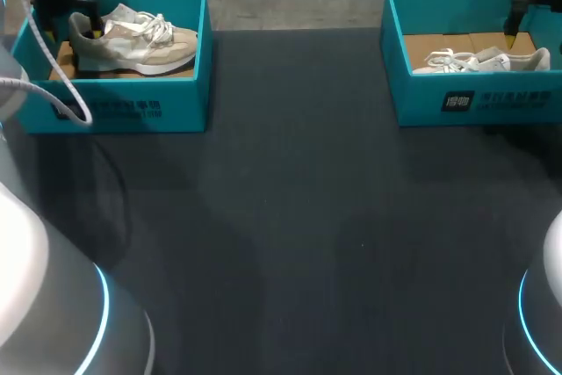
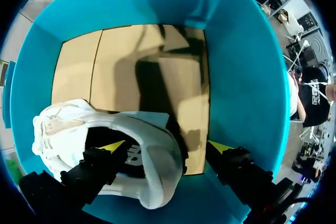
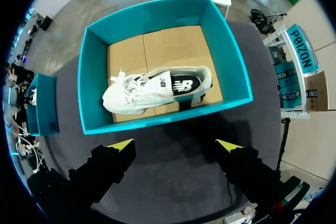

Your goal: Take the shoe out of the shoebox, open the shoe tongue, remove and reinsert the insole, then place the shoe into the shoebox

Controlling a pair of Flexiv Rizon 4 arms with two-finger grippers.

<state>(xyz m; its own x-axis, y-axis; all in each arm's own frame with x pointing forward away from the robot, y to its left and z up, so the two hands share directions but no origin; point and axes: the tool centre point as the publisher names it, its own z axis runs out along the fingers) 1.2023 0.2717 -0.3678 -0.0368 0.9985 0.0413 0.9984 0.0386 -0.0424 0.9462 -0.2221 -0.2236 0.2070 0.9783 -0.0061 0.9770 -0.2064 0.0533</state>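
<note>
Take-out step, it seems: left gripper (image 2: 167, 146), spread astride the shoe (image 2: 161, 178) in the table's (image 1: 290, 217) far-left box (image 2: 241, 77), should next pinch and lift

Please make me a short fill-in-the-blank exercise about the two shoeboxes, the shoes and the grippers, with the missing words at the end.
1. The left gripper is down inside the left shoebox, at the ___ of the left shoe.
2. The right shoe stands on its ___ in the right shoebox.
3. The right gripper has its fingers ___.

Missing words: heel; sole; open.
</note>
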